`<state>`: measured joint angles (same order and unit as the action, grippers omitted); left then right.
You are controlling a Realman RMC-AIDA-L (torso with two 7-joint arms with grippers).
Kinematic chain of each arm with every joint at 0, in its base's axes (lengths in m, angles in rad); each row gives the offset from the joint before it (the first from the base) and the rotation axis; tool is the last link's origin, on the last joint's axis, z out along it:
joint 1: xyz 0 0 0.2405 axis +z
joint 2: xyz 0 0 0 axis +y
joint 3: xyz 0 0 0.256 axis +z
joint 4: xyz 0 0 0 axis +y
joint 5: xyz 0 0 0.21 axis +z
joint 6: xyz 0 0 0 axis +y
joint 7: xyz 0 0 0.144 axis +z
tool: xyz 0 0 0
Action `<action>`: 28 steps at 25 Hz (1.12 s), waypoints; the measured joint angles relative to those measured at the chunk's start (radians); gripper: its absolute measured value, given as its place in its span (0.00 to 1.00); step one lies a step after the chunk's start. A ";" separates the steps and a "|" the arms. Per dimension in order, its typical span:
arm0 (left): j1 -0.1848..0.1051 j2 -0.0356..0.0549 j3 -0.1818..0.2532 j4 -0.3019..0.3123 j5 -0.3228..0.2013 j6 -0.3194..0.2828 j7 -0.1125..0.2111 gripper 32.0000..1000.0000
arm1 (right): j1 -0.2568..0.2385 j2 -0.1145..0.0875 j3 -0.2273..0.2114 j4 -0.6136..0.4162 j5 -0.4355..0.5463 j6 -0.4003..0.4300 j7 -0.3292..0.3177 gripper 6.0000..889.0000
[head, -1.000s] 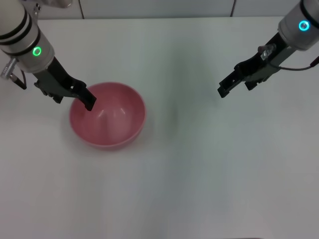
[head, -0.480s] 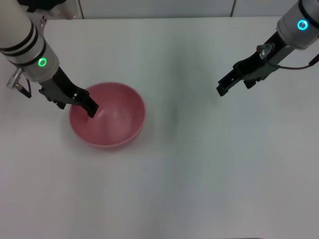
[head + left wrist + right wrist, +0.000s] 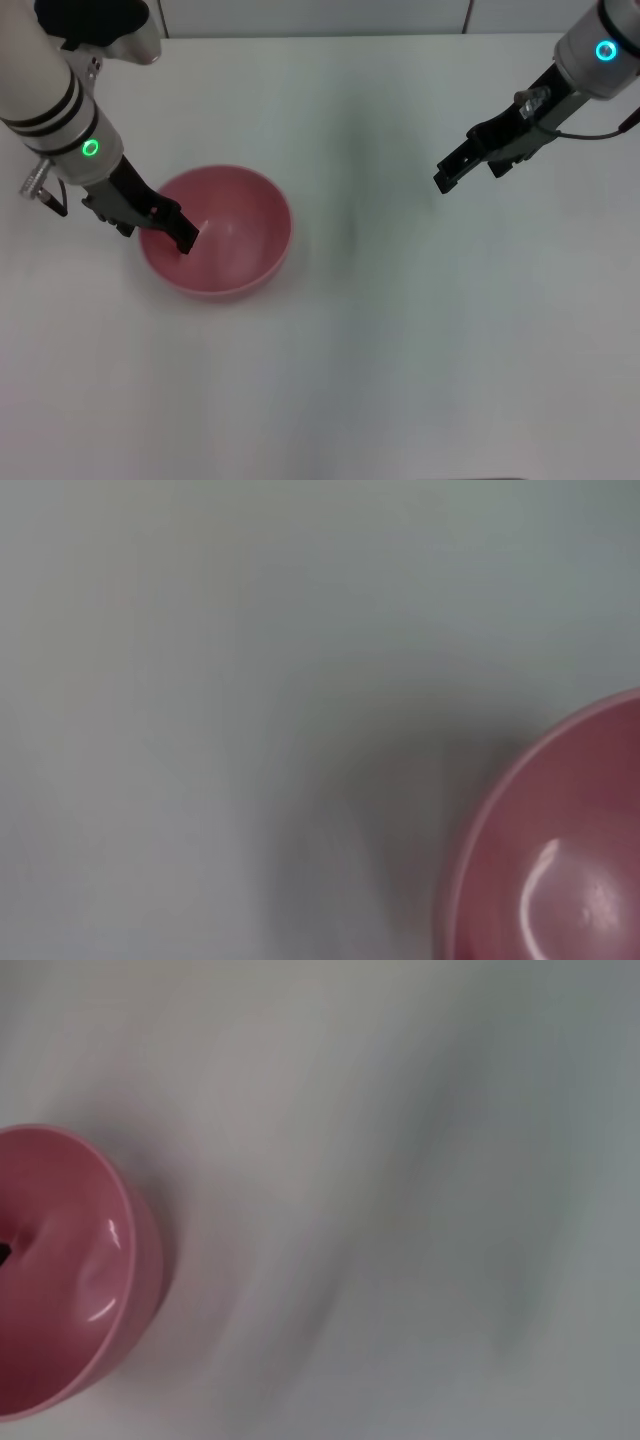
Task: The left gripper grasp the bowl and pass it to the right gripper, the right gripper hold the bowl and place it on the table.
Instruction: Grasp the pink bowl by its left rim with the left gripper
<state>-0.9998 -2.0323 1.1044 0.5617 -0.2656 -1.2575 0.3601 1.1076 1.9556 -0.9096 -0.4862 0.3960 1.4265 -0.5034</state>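
The bowl is a plain glossy pink with no pattern, paler on the inner wall and catching small white highlights; the left gripper at its rim is black, carried on a white arm ringed by two black bands, with a green glowing ring just above the gripper and a silver plug beside it; the right gripper is black too, on a grey-white arm with a cyan glowing ring and a thin black cable; the tabletop beneath both grippers is unmarked matte white, faintly grey where shadows fall.
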 joint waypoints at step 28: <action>0.000 -0.0018 -0.008 -0.006 -0.011 0.025 0.031 0.30 | 0.001 0.002 0.000 -0.002 -0.002 -0.001 -0.017 0.99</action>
<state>-1.0002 -2.0341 1.0966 0.5555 -0.2765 -1.2328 0.3907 1.1085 1.9572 -0.9096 -0.4883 0.3941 1.4251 -0.5200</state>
